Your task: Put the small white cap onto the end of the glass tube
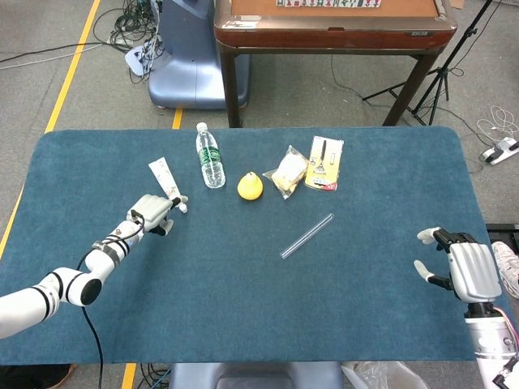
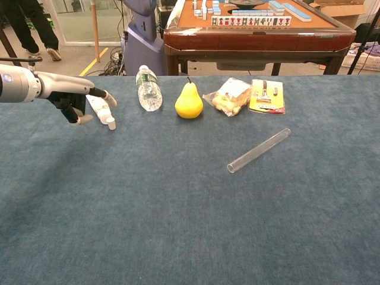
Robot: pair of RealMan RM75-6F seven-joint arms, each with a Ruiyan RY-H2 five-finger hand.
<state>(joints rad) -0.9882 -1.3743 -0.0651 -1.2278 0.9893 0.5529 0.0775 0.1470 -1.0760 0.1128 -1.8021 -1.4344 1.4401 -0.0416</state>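
The clear glass tube point(image 1: 307, 236) point(image 2: 259, 150) lies slantwise on the blue table right of centre, with nothing touching it. The small white cap point(image 1: 178, 201) point(image 2: 111, 124) stands on the table just off the near end of a white squeeze tube point(image 1: 163, 177) point(image 2: 98, 109) at the back left. My left hand point(image 1: 152, 213) point(image 2: 76, 101) hovers over that squeeze tube with its fingers spread, one fingertip close to the cap, and holds nothing. My right hand point(image 1: 466, 270) hovers above the table's right edge, fingers apart and empty, and appears only in the head view.
Along the back stand a lying water bottle point(image 1: 209, 156) point(image 2: 148, 89), a yellow pear point(image 1: 250, 186) point(image 2: 189, 101), a bag of snacks point(image 1: 288, 172) point(image 2: 228, 95) and a yellow card pack point(image 1: 324, 163) point(image 2: 266, 96). A wooden table point(image 1: 332, 24) stands beyond the far edge.
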